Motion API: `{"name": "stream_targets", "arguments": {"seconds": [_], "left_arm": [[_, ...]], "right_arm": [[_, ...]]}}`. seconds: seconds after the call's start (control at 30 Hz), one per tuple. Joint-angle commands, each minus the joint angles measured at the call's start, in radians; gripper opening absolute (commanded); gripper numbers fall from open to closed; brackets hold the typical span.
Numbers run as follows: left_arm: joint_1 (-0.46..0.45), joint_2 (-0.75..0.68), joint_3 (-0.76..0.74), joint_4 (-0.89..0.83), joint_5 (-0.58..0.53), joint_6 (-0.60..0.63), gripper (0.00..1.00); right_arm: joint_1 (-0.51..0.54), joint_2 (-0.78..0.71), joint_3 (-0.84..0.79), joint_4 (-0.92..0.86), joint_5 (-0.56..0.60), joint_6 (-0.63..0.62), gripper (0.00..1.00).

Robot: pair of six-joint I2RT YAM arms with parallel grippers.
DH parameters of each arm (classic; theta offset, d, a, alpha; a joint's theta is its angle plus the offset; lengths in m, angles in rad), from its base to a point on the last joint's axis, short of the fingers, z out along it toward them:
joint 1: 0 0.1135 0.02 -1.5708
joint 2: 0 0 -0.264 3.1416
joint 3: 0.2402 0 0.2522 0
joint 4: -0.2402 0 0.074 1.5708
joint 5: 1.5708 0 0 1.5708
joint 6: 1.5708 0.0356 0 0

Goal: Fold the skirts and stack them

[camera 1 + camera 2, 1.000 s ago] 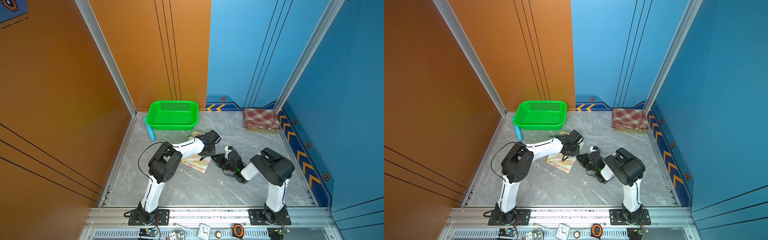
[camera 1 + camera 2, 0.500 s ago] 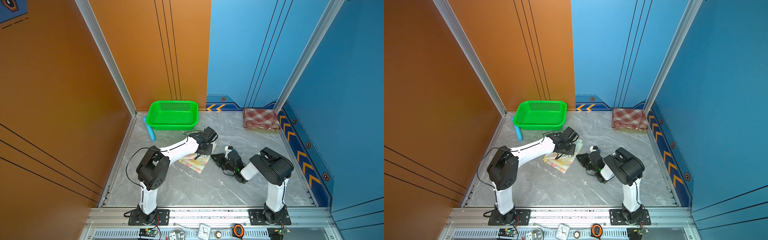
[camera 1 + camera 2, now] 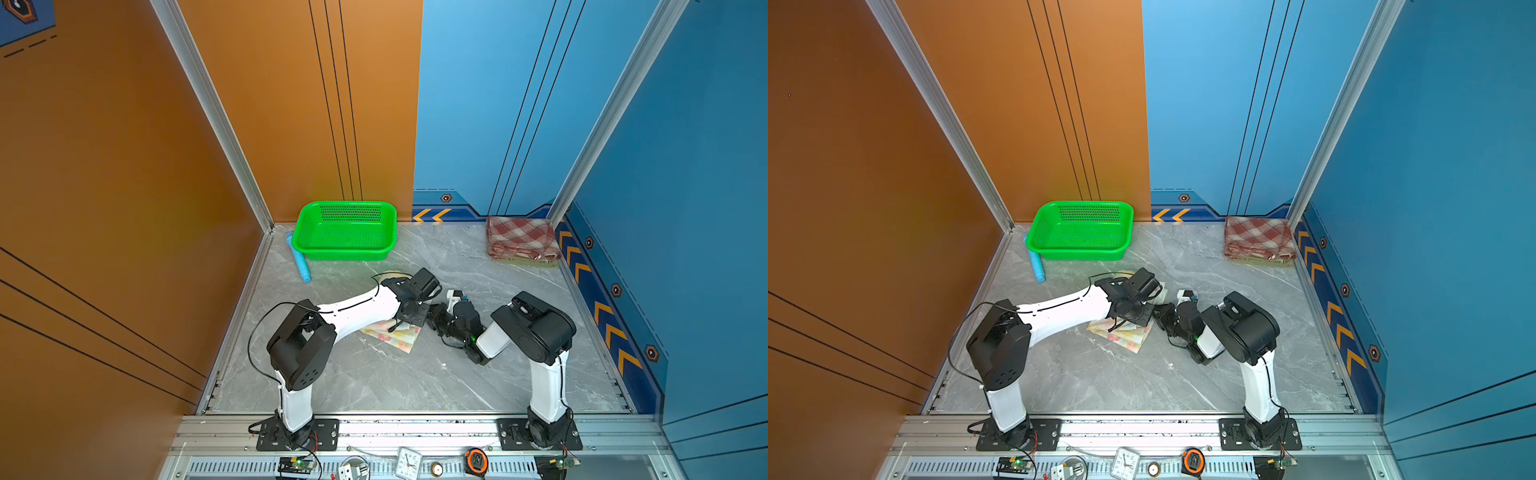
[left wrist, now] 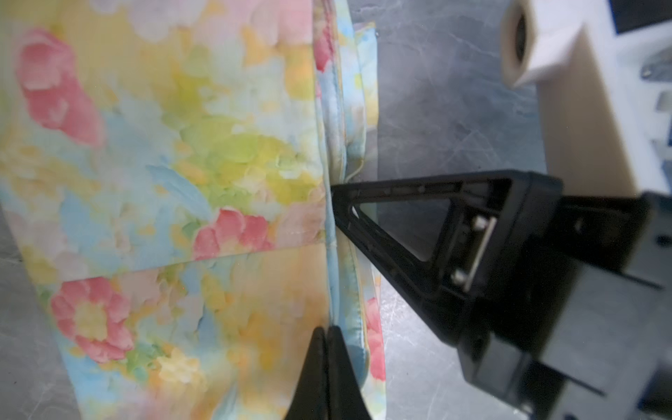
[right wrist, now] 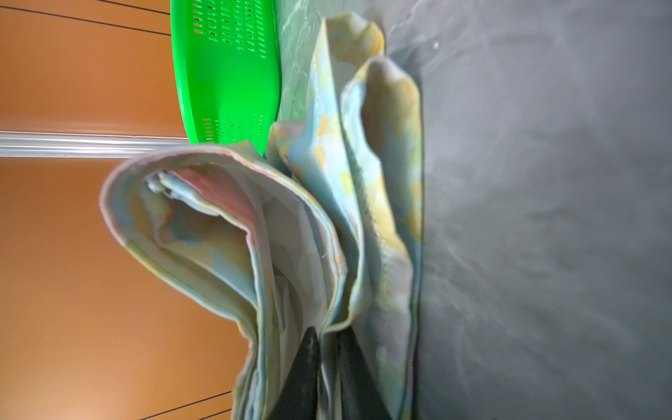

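The floral skirt [image 3: 399, 338] [image 3: 1125, 338] lies folded mid-table, partly under my left arm. My left gripper [image 3: 405, 322] [image 4: 327, 331] is shut, its tips hovering over the folded edge of the floral cloth [image 4: 182, 163]; no cloth shows between them. From the right, my right gripper [image 3: 430, 313] [image 5: 325, 332] is slightly open around loose layers of the floral skirt [image 5: 382, 218], and its black finger [image 4: 363, 225] meets the same edge. The plaid skirt [image 3: 521, 243] [image 3: 1256, 239] sits folded in the back right corner on the olive-green skirt [image 3: 528, 261], of which only an edge shows.
A green mesh basket [image 3: 345, 253] [image 5: 225, 72] stands at the back left against the orange wall, with a blue tube [image 3: 299, 259] beside it. Walls close in the table on three sides. A clock [image 3: 409, 463] and a tape measure [image 3: 476, 459] lie on the front rail.
The left arm's elbow has swung out to the left and dropped lower, while its gripper stays over the floral skirt. The right arm has barely moved.
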Motion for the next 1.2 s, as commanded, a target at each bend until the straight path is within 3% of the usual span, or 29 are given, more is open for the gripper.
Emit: {"name": "stream_targets", "arguments": {"seconds": [0.0, 0.13, 0.3, 0.47, 0.8, 1.17], "left_arm": [[-0.019, -0.047, -0.033, -0.028, -0.022, 0.031, 0.00], [-0.021, -0.065, -0.055, -0.028, -0.031, 0.032, 0.00], [-0.017, -0.088, -0.062, -0.028, -0.049, 0.024, 0.00], [-0.009, -0.089, -0.058, -0.019, -0.050, 0.015, 0.00], [0.000, -0.070, -0.062, 0.029, -0.043, -0.003, 0.00], [0.010, -0.064, -0.068, 0.048, -0.039, -0.002, 0.00]], "right_arm": [[0.011, 0.095, -0.055, -0.238, 0.008, 0.015, 0.15], [0.013, 0.090, -0.067, -0.235, 0.017, 0.017, 0.16], [0.016, 0.069, -0.091, -0.230, 0.029, 0.007, 0.29], [0.000, -0.005, -0.134, -0.257, 0.051, -0.020, 0.32], [0.022, -0.197, -0.105, -0.675, 0.127, -0.149, 0.29], [0.077, -0.354, -0.091, -0.889, 0.252, -0.195, 0.27]]}}
